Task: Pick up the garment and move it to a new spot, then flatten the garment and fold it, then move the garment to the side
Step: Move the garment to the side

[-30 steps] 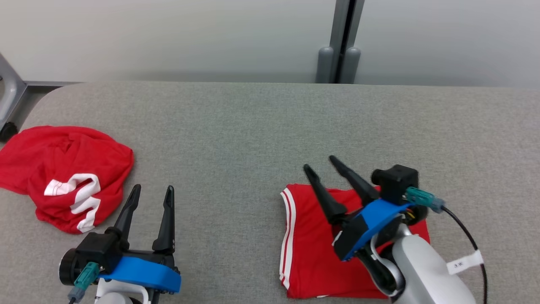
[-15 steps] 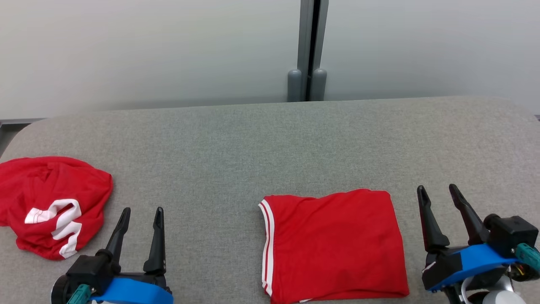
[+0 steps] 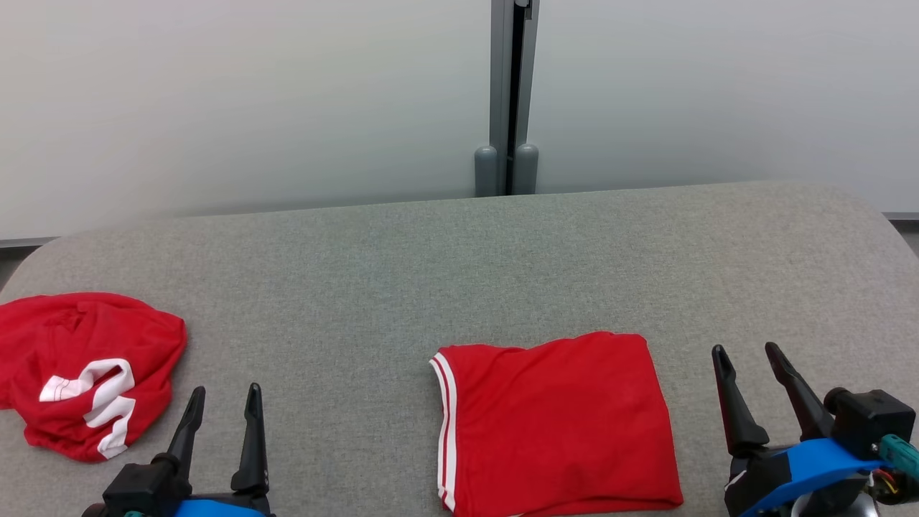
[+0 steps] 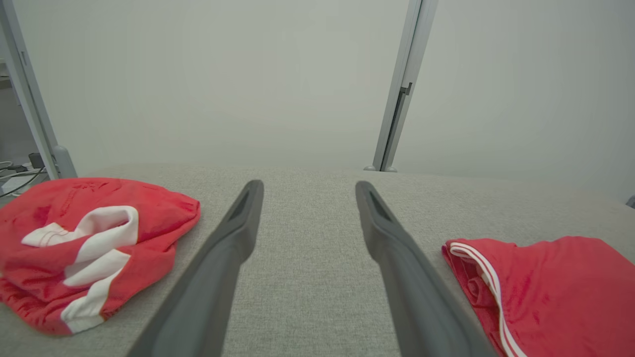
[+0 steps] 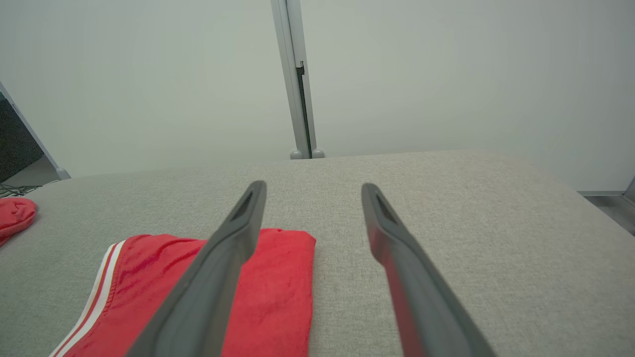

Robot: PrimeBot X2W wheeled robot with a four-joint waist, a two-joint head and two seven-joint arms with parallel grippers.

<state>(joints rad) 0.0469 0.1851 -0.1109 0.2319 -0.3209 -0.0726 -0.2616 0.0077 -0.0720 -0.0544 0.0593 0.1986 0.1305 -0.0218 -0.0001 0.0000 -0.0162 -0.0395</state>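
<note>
A folded red garment [image 3: 556, 424] with white stripes along its left edge lies flat on the grey table [image 3: 459, 266], right of centre near the front. It also lies at the lower right of the left wrist view [image 4: 550, 292] and at the lower left of the right wrist view [image 5: 163, 292]. My right gripper [image 3: 747, 352] stands open just right of the garment, apart from it, nothing between its fingers. My left gripper [image 3: 224, 391] stands open at the lower left, empty, between the two red pieces.
A second red garment [image 3: 82, 370] with white trim lies crumpled at the table's left edge, also in the left wrist view [image 4: 84, 248]. A grey post [image 3: 506, 97] rises behind the table's far edge against a pale wall. Bare grey cloth stretches across the table's middle and back.
My right gripper has come off the folded garment and drawn back to its right, opening a little wider. The head camera has tilted up and shifted. The left gripper stays open.
</note>
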